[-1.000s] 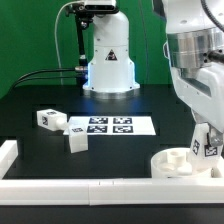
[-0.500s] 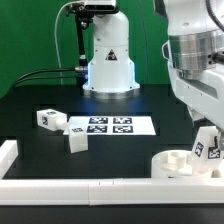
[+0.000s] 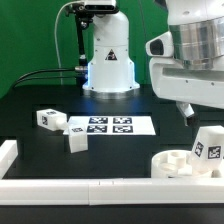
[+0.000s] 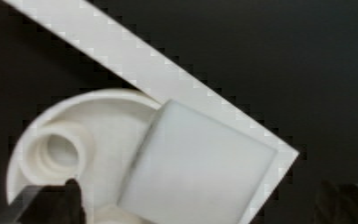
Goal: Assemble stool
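Observation:
The round white seat lies at the front on the exterior view's right, against the front rail. A white leg with a marker tag stands upright on its right part. My gripper hangs just above this leg with the jaws wide apart and not gripping it. In the wrist view the leg fills the space between my spread fingers, over the seat. Two loose legs lie at the left near the marker board.
The marker board lies flat mid-table. White border rails run along the front and the left; the front rail also shows in the wrist view. The robot's white base stands at the back.
My gripper has let go of the leg, risen above it and turned about its axis. The leg stays upright on the seat. The loose legs have not moved.

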Available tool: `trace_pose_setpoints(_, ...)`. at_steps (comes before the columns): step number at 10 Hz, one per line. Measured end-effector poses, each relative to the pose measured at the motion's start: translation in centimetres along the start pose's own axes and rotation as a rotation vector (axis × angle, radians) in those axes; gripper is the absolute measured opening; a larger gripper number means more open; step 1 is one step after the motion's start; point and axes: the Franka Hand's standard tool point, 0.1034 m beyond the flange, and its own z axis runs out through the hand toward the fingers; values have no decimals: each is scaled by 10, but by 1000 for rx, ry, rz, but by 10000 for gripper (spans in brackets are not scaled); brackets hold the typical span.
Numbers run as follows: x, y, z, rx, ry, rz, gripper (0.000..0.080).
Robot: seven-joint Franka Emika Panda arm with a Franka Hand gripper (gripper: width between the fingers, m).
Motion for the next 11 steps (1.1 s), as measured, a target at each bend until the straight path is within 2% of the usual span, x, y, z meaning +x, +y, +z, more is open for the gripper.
trace_pose_setpoints(2, -2, 0, -4, -12, -6, -298, 649)
trace_pose_setpoints(3, -4, -2, -8, -28, -5, -492, 649)
trace_pose_setpoints(5, -4, 3, -6, -44, -32, -792, 649)
trace_pose_setpoints(9, 0, 6, -6, -62, -26, -1075, 649)
trace_pose_setpoints(11, -2, 5, -2, -110, -24, -1496, 649)
